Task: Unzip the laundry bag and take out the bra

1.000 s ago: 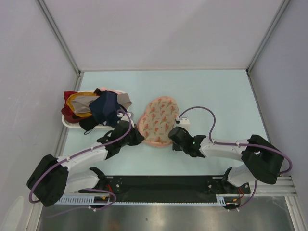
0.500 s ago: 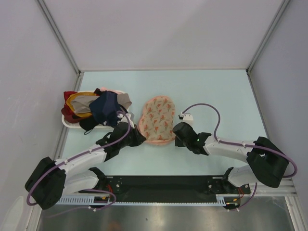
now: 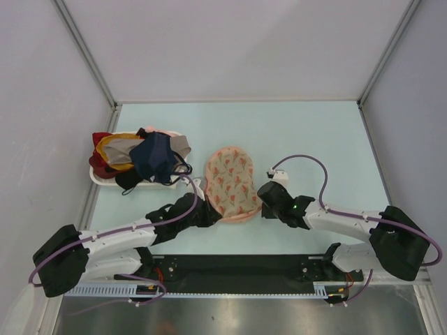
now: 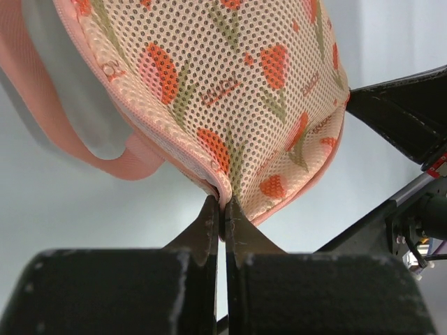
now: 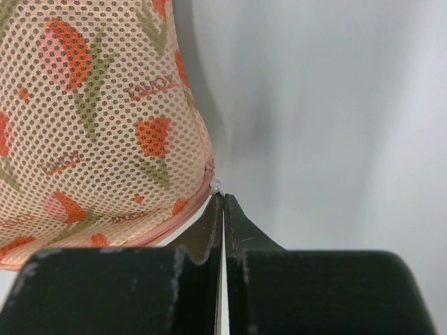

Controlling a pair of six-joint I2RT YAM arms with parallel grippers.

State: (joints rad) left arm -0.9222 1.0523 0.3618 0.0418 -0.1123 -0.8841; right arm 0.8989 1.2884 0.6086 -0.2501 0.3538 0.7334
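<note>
The laundry bag (image 3: 231,183) is a beige-pink mesh pouch with red-orange tulips, lying mid-table between both arms. My left gripper (image 3: 212,212) is shut on the bag's pink rim at its near left edge, seen close in the left wrist view (image 4: 223,204), where the mesh bag (image 4: 230,77) fills the top. A pink strap loop (image 4: 49,136) hangs off the bag's left side. My right gripper (image 3: 265,203) is shut at the bag's right edge, pinching the small white zip pull (image 5: 216,186) by the pink zip rim (image 5: 167,222). The bra is hidden.
A white tray (image 3: 98,179) at the left holds a heap of navy, red and yellow garments (image 3: 143,157). The black arm-base rail (image 3: 237,265) runs along the near edge. Grey walls enclose the table on three sides.
Both grippers have moved to the right, the left one also nearer, still at the bag's edges. The bag has shifted a little toward the near edge and turned with them.
</note>
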